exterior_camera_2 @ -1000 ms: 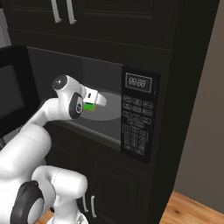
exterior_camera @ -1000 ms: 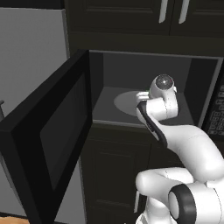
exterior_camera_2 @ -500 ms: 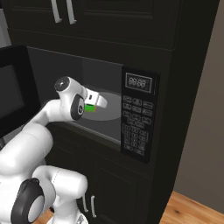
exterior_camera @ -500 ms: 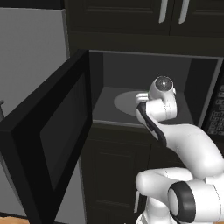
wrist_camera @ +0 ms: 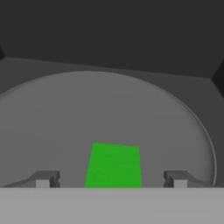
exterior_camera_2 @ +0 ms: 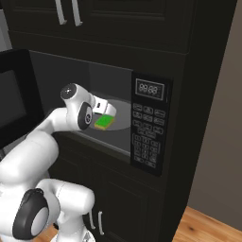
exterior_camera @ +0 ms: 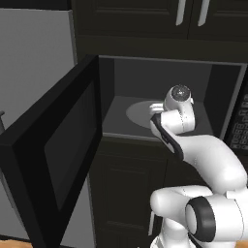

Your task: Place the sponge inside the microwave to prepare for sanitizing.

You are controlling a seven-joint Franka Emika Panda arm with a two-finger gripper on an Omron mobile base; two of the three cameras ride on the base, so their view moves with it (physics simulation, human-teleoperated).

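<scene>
The green sponge [wrist_camera: 113,166] lies flat on the pale round turntable [wrist_camera: 109,109] inside the microwave [exterior_camera_2: 146,142]. My gripper [wrist_camera: 111,179] is inside the cavity just above it. It is open, with its two fingertips [wrist_camera: 43,178] well apart on either side of the sponge and not touching it. From the right base view the sponge [exterior_camera_2: 105,123] shows green with a yellow side, just under the white hand. In the left base view the arm hides the sponge, and the turntable [exterior_camera: 138,112] shows beside the wrist.
The microwave door [exterior_camera: 53,155] stands swung wide open to the left, beside the arm. The keypad and display [exterior_camera_2: 150,90] are on the right of the opening. Dark cabinets [exterior_camera_2: 66,14] sit above and below [exterior_camera: 126,193].
The fingers have spread apart and let go of the sponge, which now rests a little lower on the turntable. The arm has barely moved.
</scene>
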